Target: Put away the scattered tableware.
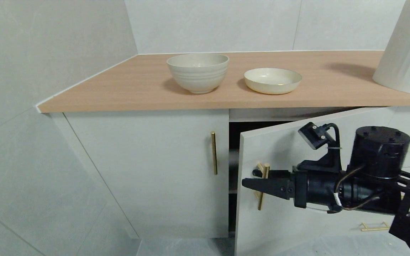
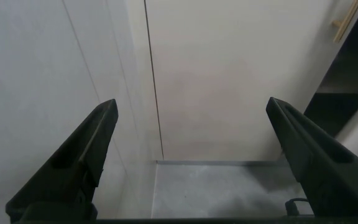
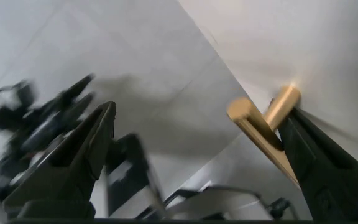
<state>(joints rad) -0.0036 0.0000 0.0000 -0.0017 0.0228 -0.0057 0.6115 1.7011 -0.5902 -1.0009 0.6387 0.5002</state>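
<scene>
At the ajar door (image 1: 276,227), right tool (image 1: 249,178) gapes, apparently straddling its edge-side handle (image 1: 261,200)

Ribbed cream bowl (image 1: 198,72) sitting upright on bench (image 1: 119,90); shallow cream plate (image 1: 272,80) lying just beside it.

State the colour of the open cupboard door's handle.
The handle is gold, best seen in the head view.

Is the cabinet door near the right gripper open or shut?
Partly open: the door stands angled outward, with a dark gap beside the shut door.
</scene>
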